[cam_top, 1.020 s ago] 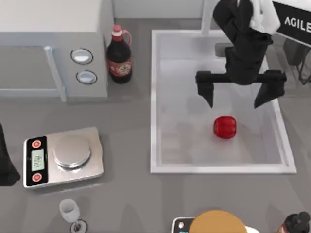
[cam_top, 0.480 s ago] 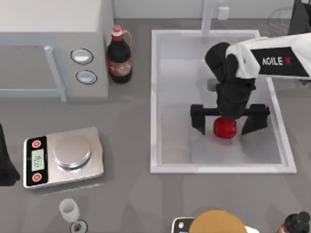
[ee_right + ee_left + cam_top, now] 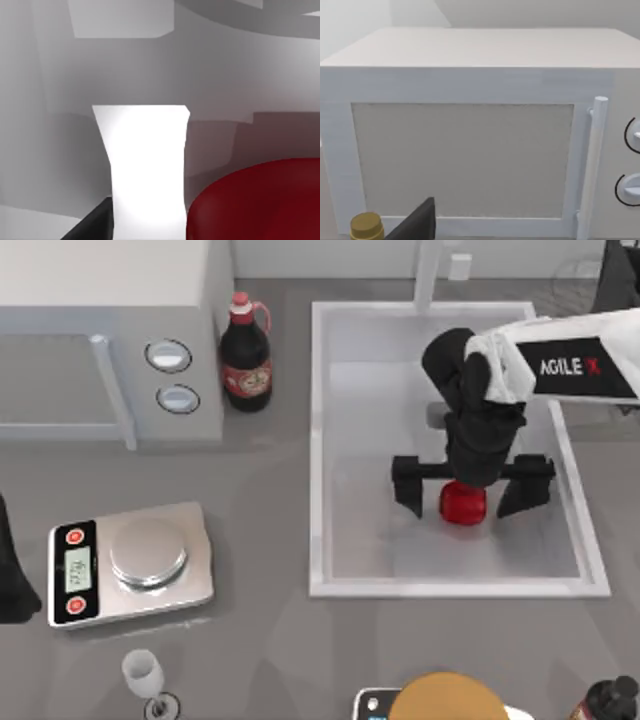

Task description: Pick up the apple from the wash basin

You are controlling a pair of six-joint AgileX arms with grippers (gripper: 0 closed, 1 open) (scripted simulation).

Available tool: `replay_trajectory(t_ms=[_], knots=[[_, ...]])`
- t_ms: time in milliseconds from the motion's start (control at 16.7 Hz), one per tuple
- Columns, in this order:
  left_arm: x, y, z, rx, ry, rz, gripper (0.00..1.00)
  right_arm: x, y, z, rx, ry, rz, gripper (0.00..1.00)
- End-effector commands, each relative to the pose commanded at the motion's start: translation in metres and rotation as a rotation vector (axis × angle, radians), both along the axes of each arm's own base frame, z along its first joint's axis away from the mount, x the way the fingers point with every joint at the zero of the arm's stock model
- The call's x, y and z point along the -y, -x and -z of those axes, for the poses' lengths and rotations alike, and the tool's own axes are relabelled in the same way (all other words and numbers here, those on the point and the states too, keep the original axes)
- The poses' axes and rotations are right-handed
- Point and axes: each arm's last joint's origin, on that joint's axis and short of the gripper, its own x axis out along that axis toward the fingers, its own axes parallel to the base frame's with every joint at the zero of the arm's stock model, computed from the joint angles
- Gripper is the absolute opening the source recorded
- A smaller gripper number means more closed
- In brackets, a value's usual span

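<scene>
The basin [image 3: 320, 440] sat at the table's right w/ the apple [image 3: 463, 508] resting on its flat bottom, toward the front, not yet lifted. The right gripper [image 3: 470, 488] was down inside the basin, jaws apart and straddling the apple, one finger on each side w/ gaps visible, so approach and descent looked done; the right wrist view showed the apple [image 3: 260, 200] close up. Est. remaining: close jaws on the apple, then lift clear of the rim; left arm parked at the table's left edge, near the scale [image 3: 130, 565].
</scene>
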Motion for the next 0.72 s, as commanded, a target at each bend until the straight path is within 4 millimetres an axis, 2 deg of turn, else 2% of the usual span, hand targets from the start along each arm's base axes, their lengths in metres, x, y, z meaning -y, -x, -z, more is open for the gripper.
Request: replay_trajectory(t_ms=[600,720], knots=[[0.0,0.0,0.0,0.0,0.0,0.0,1.0,0.0,0.0,0.0,0.0,0.0,0.0,0.02],[0.0,0.0,0.0,0.0,0.0,0.0,1.0,0.0,0.0,0.0,0.0,0.0,0.0,0.0]])
